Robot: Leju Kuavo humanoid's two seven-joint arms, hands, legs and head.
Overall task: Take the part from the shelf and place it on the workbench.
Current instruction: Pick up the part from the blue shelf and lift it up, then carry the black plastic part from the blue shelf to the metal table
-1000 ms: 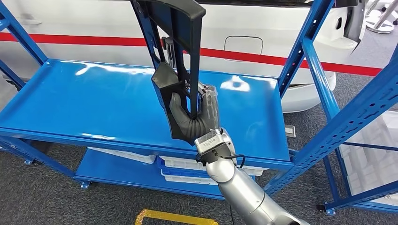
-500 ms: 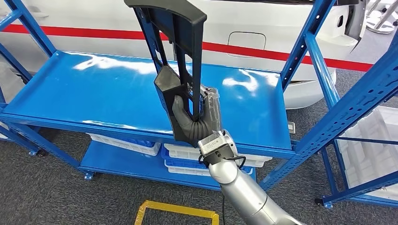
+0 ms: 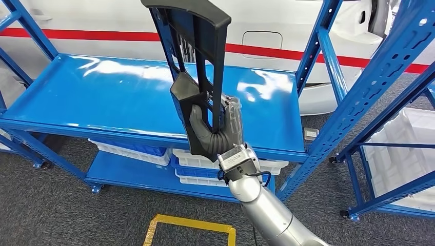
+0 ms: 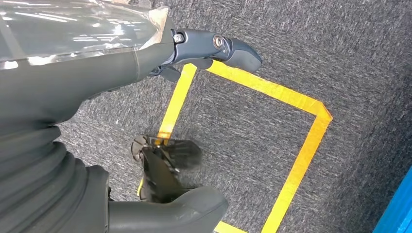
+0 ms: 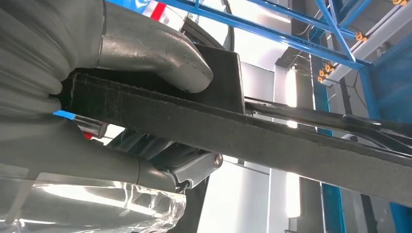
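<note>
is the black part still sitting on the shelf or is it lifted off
Lifted off. The right hand grips the black part, holding it upright above the blue shelf.

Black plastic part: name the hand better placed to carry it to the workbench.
Right. The right hand already grips the long black plastic part, holding it upright above the glossy blue metal shelf. The left hand hangs open over the grey carpet.
</note>
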